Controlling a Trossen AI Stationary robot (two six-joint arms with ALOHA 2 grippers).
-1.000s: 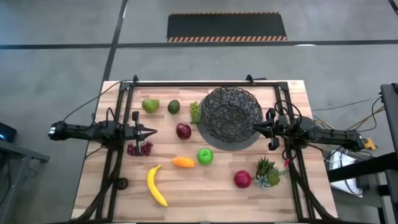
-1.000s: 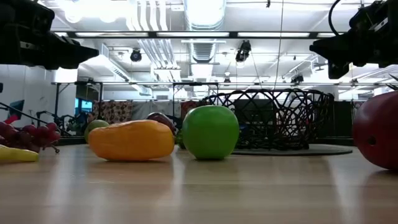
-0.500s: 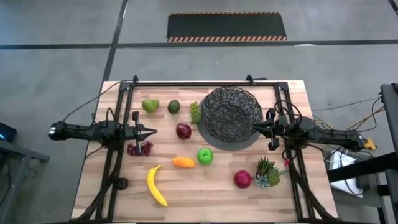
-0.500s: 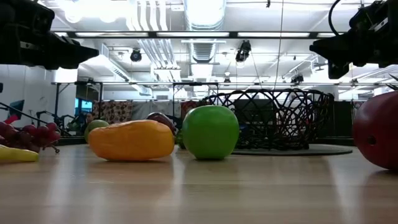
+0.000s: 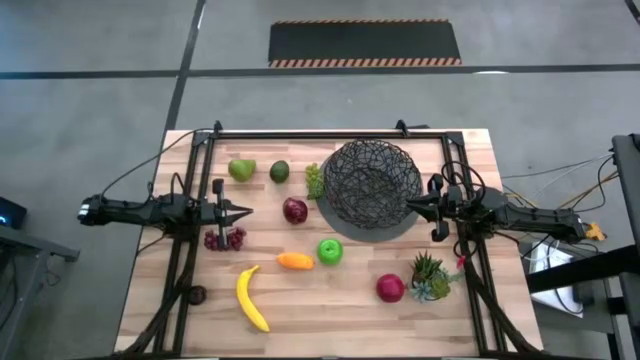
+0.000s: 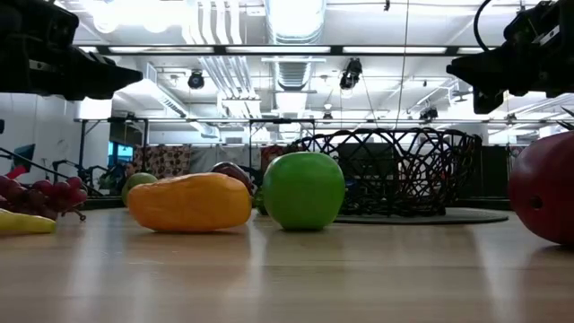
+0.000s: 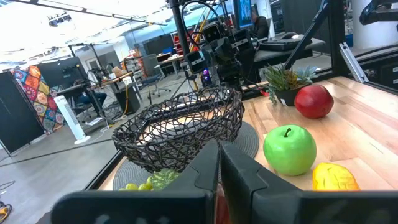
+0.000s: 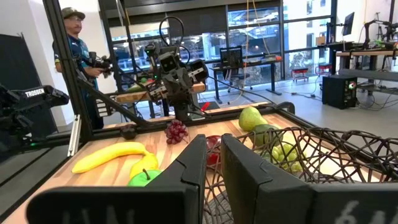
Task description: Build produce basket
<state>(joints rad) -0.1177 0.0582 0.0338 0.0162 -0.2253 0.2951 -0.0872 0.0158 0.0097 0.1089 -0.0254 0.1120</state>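
Observation:
The black wire basket [image 5: 370,185] stands on its grey disc near the table's far edge, just right of the middle. Produce lies loose on the wood: a pear [image 5: 241,170], a lime [image 5: 279,171], green grapes [image 5: 314,180], a dark red apple [image 5: 295,210], purple grapes [image 5: 225,239], an orange piece [image 5: 294,261], a green apple [image 5: 329,251], a banana [image 5: 251,298] and a red apple [image 5: 390,288]. My left gripper [image 5: 245,211] hangs level and shut above the table's left side, pointing at the dark apple. My right gripper [image 5: 410,207] hangs level over the basket's right rim, shut but for a narrow slit, with nothing between its fingers.
A small spiky potted plant [image 5: 430,275] stands by the red apple at the near right. Black frame rails [image 5: 310,134] run along the table's far edge and down both sides. Bare wood lies along the near edge between the banana and the red apple.

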